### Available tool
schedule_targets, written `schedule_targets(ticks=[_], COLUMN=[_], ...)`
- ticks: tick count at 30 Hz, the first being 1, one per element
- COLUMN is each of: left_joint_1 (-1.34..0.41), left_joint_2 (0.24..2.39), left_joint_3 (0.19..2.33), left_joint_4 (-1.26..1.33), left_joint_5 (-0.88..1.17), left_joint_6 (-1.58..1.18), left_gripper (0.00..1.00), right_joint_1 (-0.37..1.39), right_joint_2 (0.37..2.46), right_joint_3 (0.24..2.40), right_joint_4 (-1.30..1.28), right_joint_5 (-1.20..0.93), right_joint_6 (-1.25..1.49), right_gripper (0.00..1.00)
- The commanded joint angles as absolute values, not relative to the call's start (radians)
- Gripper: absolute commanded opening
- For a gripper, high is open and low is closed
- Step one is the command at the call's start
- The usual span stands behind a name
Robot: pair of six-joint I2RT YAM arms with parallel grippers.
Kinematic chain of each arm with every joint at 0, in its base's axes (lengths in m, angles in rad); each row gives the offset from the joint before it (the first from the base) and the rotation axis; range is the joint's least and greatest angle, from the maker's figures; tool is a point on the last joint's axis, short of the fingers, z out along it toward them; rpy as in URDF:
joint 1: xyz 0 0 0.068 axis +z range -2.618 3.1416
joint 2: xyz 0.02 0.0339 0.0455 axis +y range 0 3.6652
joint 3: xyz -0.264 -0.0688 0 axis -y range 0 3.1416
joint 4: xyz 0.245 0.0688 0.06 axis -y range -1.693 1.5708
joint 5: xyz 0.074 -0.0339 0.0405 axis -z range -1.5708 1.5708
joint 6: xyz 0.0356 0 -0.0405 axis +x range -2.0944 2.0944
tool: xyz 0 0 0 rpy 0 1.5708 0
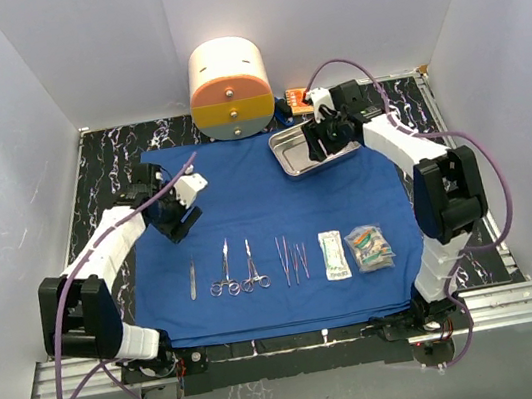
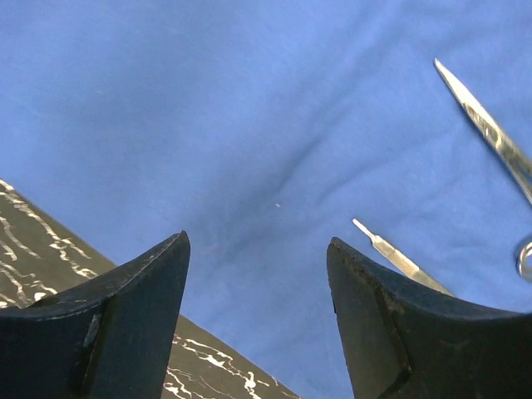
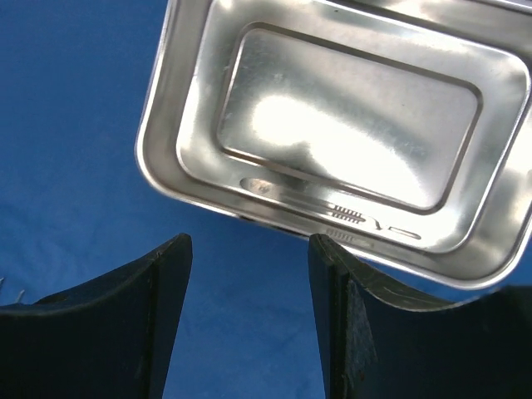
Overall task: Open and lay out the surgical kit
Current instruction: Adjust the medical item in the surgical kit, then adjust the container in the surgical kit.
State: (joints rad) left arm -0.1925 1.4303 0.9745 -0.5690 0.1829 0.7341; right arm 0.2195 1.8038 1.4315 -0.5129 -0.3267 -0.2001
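surgical kit [image 1: 266, 199] | left gripper [image 2: 256, 241], right gripper [image 3: 249, 239]: jaws apart, empty

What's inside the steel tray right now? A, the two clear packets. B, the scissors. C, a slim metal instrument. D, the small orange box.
C: the right wrist view looks into the steel tray and shows a slim metal instrument, while the scissors lie out on the blue cloth.

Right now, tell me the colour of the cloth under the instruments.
Plain royal blue; the cloth shows best in the top external view.
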Motion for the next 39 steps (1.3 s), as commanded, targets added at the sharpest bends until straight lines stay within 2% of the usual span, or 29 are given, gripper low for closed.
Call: schedule_targets(ticks=[1, 12, 22, 27, 39], left_joint_1=[-0.189, -0.186, -0.186, -0.185, -0.184], left_joint_2=[1.428, 1.5, 1.54, 1.536, 1.549], left_joint_3=[1.061, 1.123, 1.142, 1.145, 1.173], left_joint_4=[-0.547, -0.449, -0.442, -0.435, -0.43], left_joint_5=[0.171, 0.2, 0.206, 0.229, 0.273], left_joint_6=[0.618, 0.457, 0.442, 0.439, 0.428], left_gripper=[0.67, 0.7, 0.7, 0.7, 0.7], right_joint_1=[0.213, 0.213, 0.212, 0.207, 0.196], right_joint_2=[1.87, 2.063, 2.024, 2.015, 2.011], right_joint_3=[1.529, 1.691, 1.677, 1.721, 1.776], right_joint_4=[-0.44, -0.537, -0.529, -0.622, -0.907], right_joint_5=[-0.265, -0.179, -0.221, -0.197, -0.357], right_joint_6=[-0.256, -0.369, -0.356, -0.495, -0.777], right_gripper=[0.57, 0.57, 0.58, 0.62, 0.66])
